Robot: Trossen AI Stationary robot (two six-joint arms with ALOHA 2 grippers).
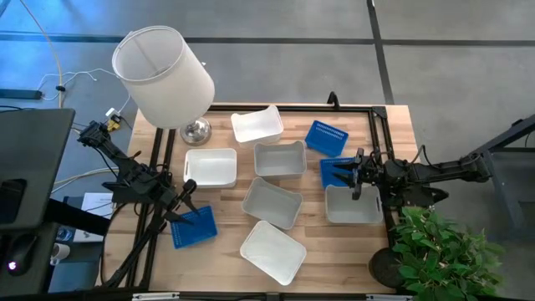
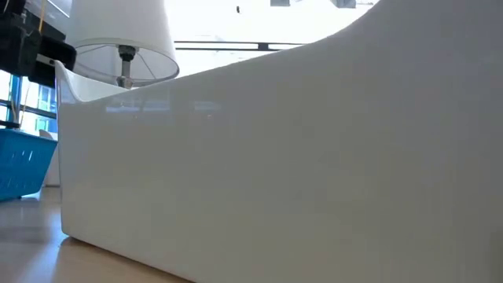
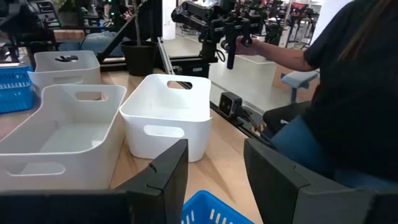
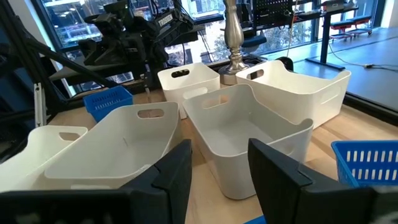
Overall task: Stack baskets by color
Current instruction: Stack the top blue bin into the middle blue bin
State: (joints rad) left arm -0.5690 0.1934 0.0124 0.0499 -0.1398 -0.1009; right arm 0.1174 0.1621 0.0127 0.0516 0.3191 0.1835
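Several white and grey baskets lie spread over the wooden table, among them a grey one in the middle (image 1: pixel 272 202) and a white one at the near edge (image 1: pixel 272 251), each resting on its base. Three blue baskets show: one at the near left (image 1: pixel 194 226), two at the far right (image 1: pixel 326 136) (image 1: pixel 336 171). My left gripper (image 1: pixel 185 199) (image 3: pixel 214 180) stands open at the far edge of the near-left blue basket (image 3: pixel 211 210), nothing between its fingers. My right gripper (image 1: pixel 341 173) (image 4: pixel 221 174) stands open over the right blue basket, facing the white and grey baskets (image 4: pixel 249 140).
A lamp with a large white shade (image 1: pixel 163 75) stands at the table's far left. A person (image 3: pixel 348 93) sits beyond the near edge. A potted plant (image 1: pixel 439 251) is at the near right. The near white basket's wall (image 2: pixel 299 157) fills the low view.
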